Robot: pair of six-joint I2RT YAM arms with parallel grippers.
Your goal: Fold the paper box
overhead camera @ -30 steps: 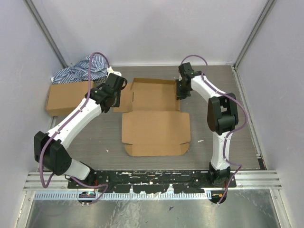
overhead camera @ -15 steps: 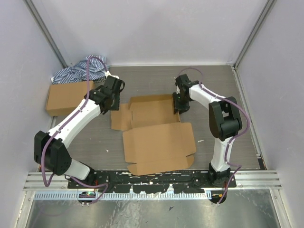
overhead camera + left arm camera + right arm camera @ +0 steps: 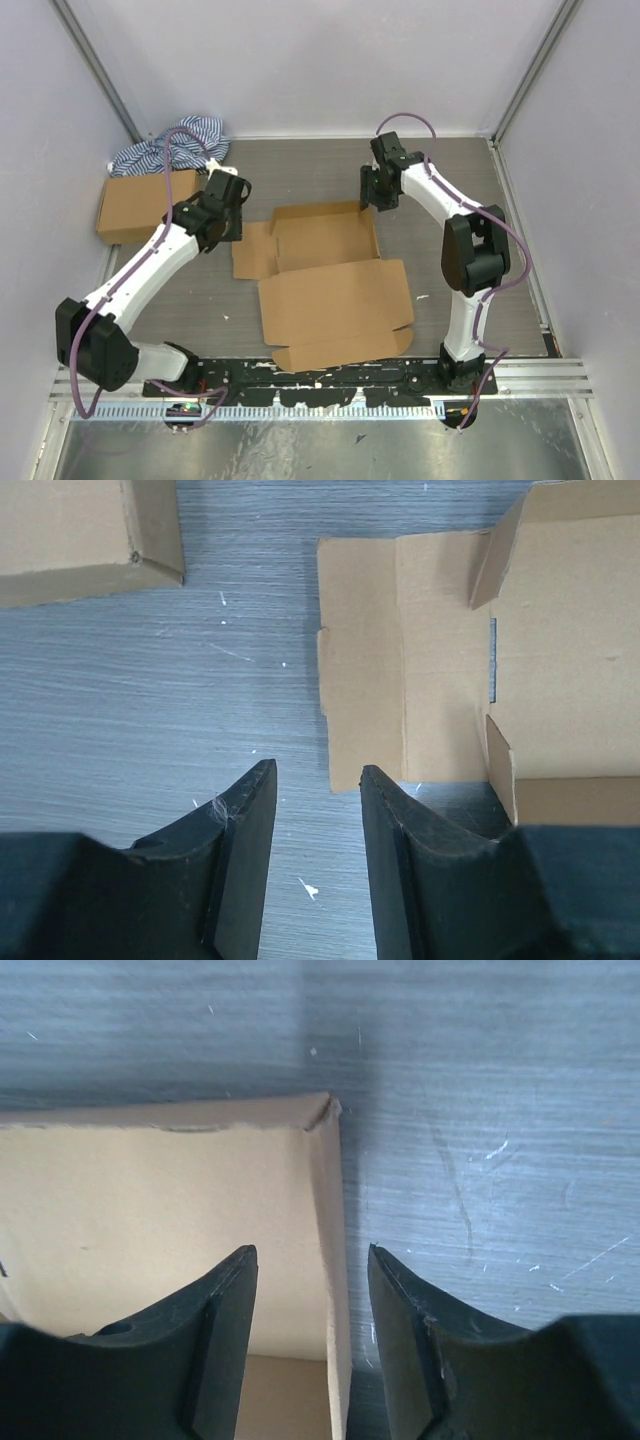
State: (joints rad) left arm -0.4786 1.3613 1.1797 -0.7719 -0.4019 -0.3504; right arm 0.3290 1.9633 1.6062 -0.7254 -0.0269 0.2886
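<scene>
The paper box lies open in the middle of the table, its big lid panel toward the near edge and its tray part behind with the walls partly raised. My left gripper is open and empty over bare table, just left of the box's flat left flap; its fingers touch nothing. My right gripper is open at the tray's far right corner. In the right wrist view the raised right wall stands between the open fingers, untouched by them.
A smaller ready-made brown box sits at the left, also in the left wrist view. A blue-and-white striped cloth lies behind it. Grey walls enclose the table on three sides.
The paper box slid toward the near edge and turned slightly. My left gripper moved a little toward the near edge. My right gripper moved back to the far right corner.
</scene>
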